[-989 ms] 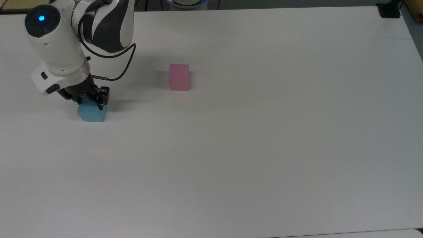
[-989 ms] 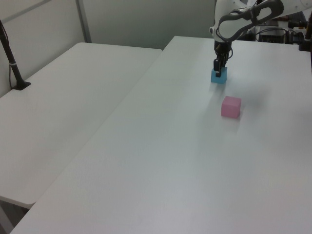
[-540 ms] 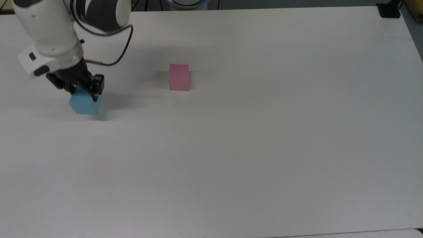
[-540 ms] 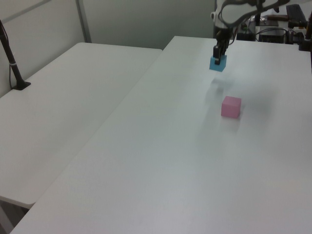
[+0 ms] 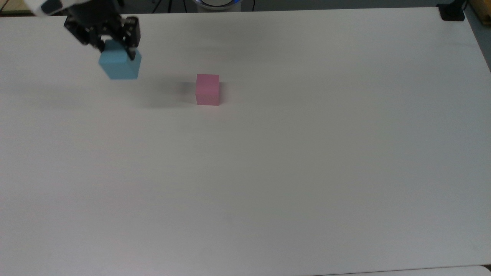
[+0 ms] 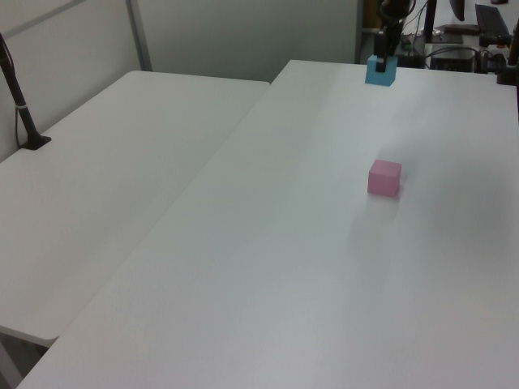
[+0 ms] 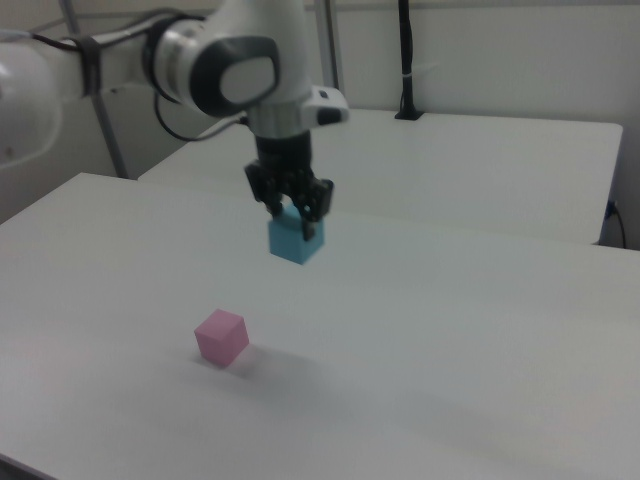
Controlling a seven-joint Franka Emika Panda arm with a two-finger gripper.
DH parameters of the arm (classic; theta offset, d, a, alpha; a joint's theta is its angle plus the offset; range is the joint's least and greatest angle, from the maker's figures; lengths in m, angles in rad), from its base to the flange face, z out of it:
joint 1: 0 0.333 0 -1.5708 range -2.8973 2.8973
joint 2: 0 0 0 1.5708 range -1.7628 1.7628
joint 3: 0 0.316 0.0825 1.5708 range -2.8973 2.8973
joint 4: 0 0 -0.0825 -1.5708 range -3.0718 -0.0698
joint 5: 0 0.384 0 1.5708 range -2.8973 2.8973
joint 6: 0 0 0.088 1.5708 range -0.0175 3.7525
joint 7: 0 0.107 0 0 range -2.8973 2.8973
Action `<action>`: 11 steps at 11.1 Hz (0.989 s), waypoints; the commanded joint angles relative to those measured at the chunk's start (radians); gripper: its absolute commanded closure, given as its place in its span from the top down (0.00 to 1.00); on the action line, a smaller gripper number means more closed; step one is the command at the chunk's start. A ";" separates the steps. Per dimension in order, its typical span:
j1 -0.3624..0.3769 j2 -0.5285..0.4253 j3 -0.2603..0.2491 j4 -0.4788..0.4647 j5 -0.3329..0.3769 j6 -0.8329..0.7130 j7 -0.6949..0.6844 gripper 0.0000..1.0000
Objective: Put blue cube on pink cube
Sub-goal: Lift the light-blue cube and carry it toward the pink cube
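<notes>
In the top view, going from left to right: at the far left, near the upper edge, the tool (image 5: 115,48) is clenched on the blue cube (image 5: 119,65), its two dark fingers pressing opposite sides of the cube's upper part, so most of the cube hangs free below the tips. The cube is lifted well above the white surface (image 5: 307,172); the right view shows this clearly, w/ the blue cube (image 7: 296,238) in the air under the tool (image 7: 296,212). I think the height is there so the cube can pass over the other one w/o knocking it. Further to the top view's right, well apart from the blue one, the pink cube (image 5: 207,89) sits flat on the surface, nothing touching it. Judged from this, the pick is done and the carry toward pink is the step in hand; the rest is to align above it, then lower. Gripping high on the cube leaves its bottom face free for a flat landing.
</notes>
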 commanded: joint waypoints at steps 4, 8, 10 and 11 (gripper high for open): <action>0.137 -0.195 0.004 -0.119 0.014 -0.098 0.117 0.26; 0.178 -0.235 0.004 -0.250 0.014 -0.053 0.146 0.26; 0.181 -0.258 0.013 -0.367 0.014 0.062 0.166 0.26; 0.182 -0.257 0.030 -0.403 0.012 0.120 0.187 0.26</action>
